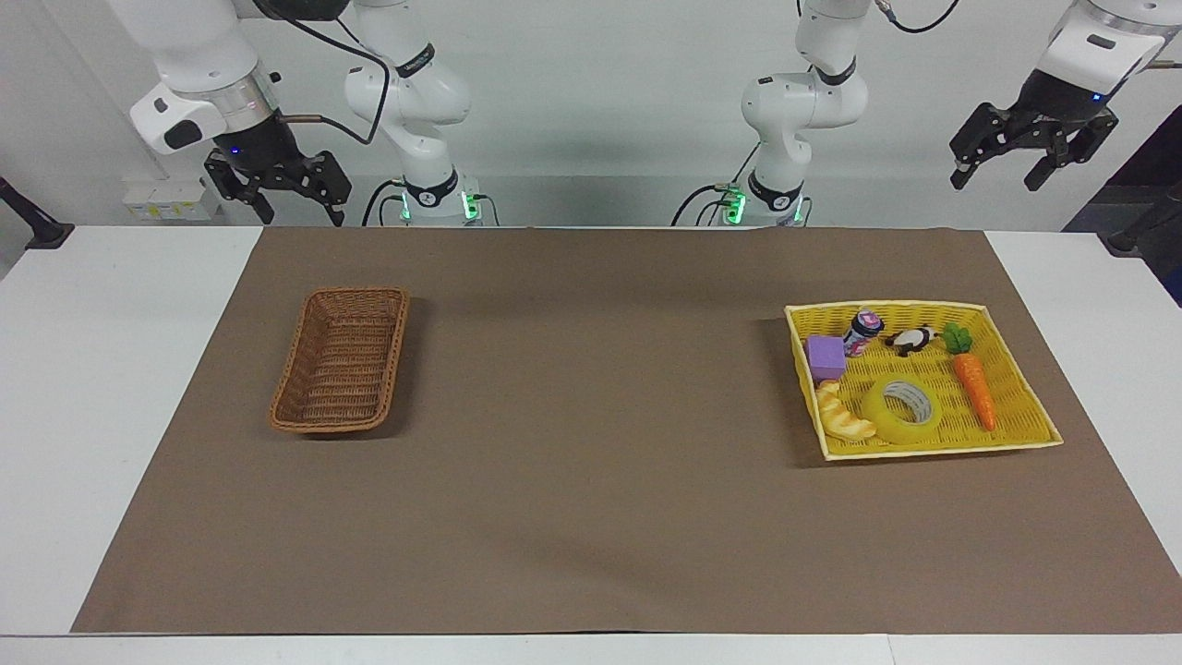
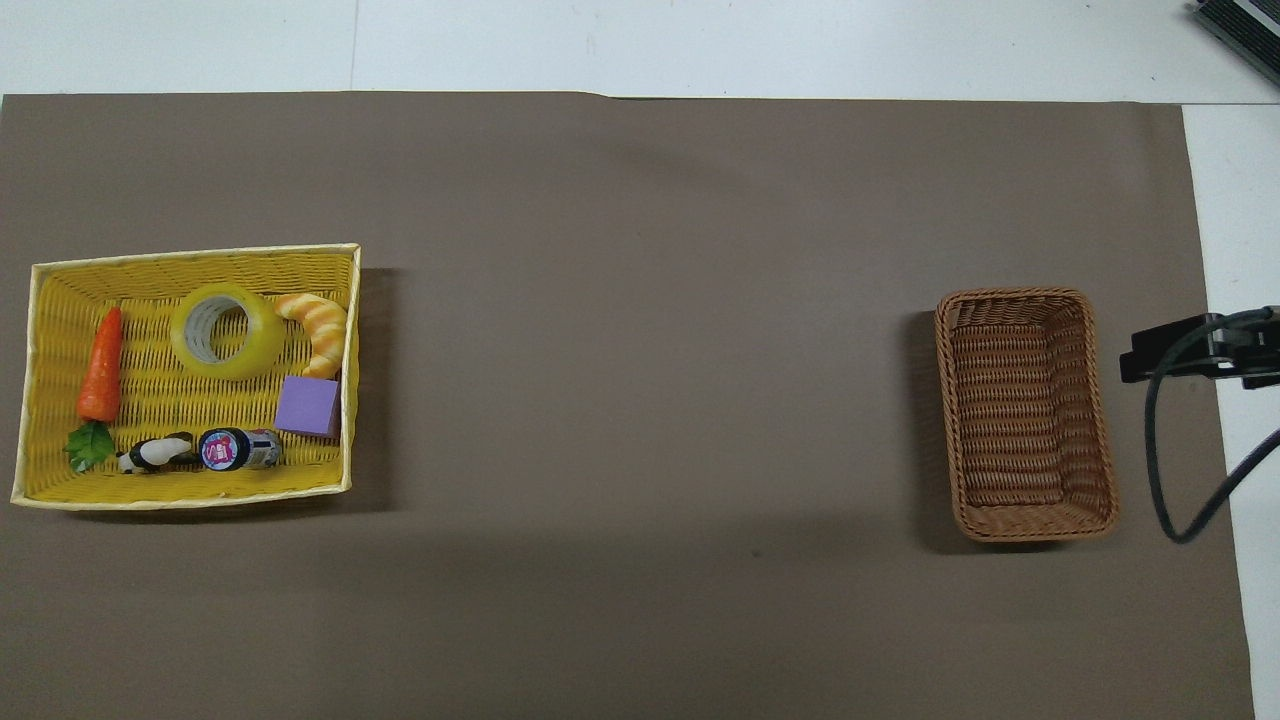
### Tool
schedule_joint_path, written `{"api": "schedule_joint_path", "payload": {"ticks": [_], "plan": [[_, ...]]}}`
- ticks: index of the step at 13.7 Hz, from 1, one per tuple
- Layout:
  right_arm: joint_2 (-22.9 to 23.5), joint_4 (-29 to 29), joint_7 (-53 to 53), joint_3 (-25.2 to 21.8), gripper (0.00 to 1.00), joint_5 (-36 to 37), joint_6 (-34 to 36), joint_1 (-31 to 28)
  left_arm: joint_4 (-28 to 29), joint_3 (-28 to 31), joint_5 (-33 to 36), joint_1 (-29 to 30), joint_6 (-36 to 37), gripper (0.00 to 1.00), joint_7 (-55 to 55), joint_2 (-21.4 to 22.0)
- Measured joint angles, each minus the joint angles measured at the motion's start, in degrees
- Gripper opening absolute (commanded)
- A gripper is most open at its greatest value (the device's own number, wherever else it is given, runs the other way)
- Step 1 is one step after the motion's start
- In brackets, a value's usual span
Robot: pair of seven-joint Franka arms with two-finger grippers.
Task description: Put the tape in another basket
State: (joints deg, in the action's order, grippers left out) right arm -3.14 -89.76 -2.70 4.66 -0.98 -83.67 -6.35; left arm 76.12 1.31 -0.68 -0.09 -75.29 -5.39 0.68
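Note:
The tape (image 1: pixel 903 409) (image 2: pixel 225 332), a wide translucent yellow roll with a grey-white core, lies flat in the yellow basket (image 1: pixel 942 450) (image 2: pixel 190 255) at the left arm's end of the table. The brown wicker basket (image 1: pixel 325 427) (image 2: pixel 1105 430) stands empty at the right arm's end. My left gripper (image 1: pixel 999 175) hangs open and empty, high above its own end of the table, well apart from the tape. My right gripper (image 1: pixel 300 211) hangs open and empty above its own end of the table, apart from the brown basket.
In the yellow basket with the tape lie a croissant toy (image 1: pixel 842 416), a purple block (image 1: pixel 826 356), a small can (image 1: pixel 863 331), a black-and-white toy (image 1: pixel 912 340) and a toy carrot (image 1: pixel 971 379). A brown mat (image 1: pixel 591 462) covers the table.

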Motion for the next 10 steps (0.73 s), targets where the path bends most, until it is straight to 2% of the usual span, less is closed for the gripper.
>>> {"api": "schedule_joint_path", "payload": {"ticks": [10], "plan": [[-0.02,0.00,0.00,0.01,1.00,0.00,0.32,0.03,1.38,0.17,0.00,1.27,-0.56,1.00,-0.42,0.85]]}}
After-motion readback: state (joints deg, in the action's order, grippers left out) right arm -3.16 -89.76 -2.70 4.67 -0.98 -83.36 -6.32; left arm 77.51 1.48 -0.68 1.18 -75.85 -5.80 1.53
